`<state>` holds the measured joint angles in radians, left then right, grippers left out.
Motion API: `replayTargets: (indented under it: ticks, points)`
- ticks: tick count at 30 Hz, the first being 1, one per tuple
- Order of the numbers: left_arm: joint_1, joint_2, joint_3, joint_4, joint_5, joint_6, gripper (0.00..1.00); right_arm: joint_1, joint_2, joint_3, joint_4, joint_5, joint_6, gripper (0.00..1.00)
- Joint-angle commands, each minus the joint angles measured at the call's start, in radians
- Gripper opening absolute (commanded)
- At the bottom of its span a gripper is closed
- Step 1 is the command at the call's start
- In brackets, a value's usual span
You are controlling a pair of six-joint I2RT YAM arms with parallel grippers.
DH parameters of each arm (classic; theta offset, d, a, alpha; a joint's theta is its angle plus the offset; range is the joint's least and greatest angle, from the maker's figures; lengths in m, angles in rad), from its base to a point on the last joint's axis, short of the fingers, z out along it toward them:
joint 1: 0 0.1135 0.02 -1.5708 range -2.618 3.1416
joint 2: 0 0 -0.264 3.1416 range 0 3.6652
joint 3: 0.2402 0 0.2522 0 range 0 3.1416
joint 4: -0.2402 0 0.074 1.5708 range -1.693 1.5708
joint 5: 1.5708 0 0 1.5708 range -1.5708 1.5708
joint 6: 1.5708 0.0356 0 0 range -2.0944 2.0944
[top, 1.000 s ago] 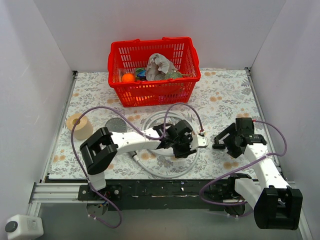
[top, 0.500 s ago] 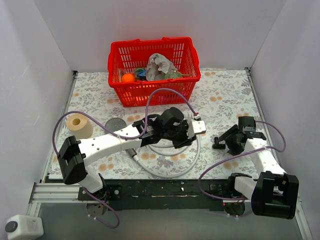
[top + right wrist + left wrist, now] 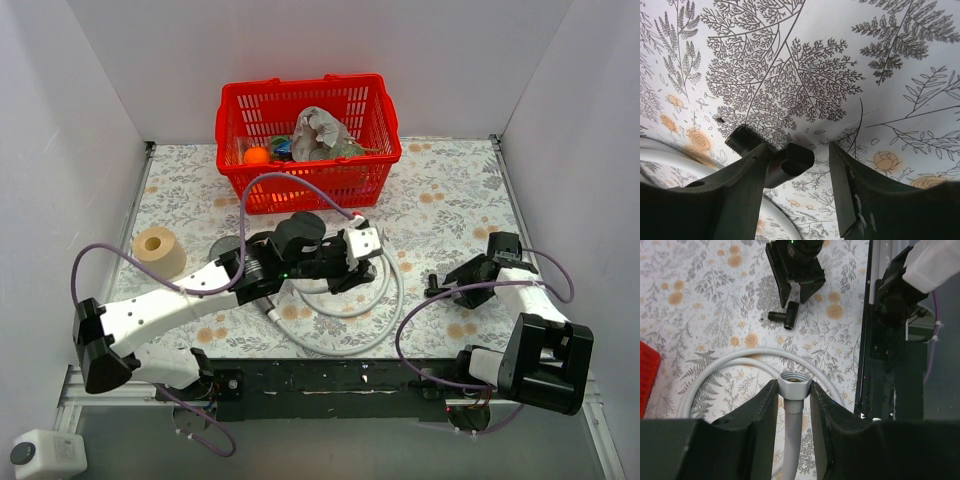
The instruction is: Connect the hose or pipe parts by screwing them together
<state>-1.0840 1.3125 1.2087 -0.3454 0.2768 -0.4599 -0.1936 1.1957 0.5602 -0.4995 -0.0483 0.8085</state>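
My left gripper is shut on the grey metal end nut of the light-grey hose, held up off the mat with the nut's mouth facing the right arm. The hose lies coiled on the mat under my left gripper. A small black threaded fitting lies on the mat between the fingers of my right gripper. The left finger is against it and a gap shows on the right. The top view shows the right gripper low at the fitting. The shower head's grey disc peeks out behind my left arm.
A red basket holding several items stands at the back. A tan tape roll sits at the left. Purple cables loop over both arms. White walls enclose the mat, and a black rail runs along the near edge.
My left arm has stretched out and carried the hose end up. My right gripper has dropped onto the black fitting and its jaws have narrowed.
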Motion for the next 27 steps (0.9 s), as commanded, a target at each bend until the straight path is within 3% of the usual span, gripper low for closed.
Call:
replayTargets:
  ticks: [1, 17, 24, 27]
  points:
    - [0.001, -0.079, -0.038, 0.098, 0.025, -0.019, 0.0, -0.013, 0.038, -0.006, 0.052, -0.054, 0.018, 0.59]
    - [-0.001, -0.173, -0.136, 0.203, 0.012, 0.047, 0.0, -0.023, 0.217, -0.048, 0.134, -0.248, 0.112, 0.57]
    - [-0.001, -0.173, -0.14, 0.21, 0.024, 0.061, 0.0, -0.021, 0.288, -0.052, 0.095, -0.275, 0.075, 0.7]
    - [0.001, -0.17, -0.141, 0.218, 0.025, 0.063, 0.0, -0.021, 0.292, -0.045, 0.076, -0.271, 0.069, 0.71]
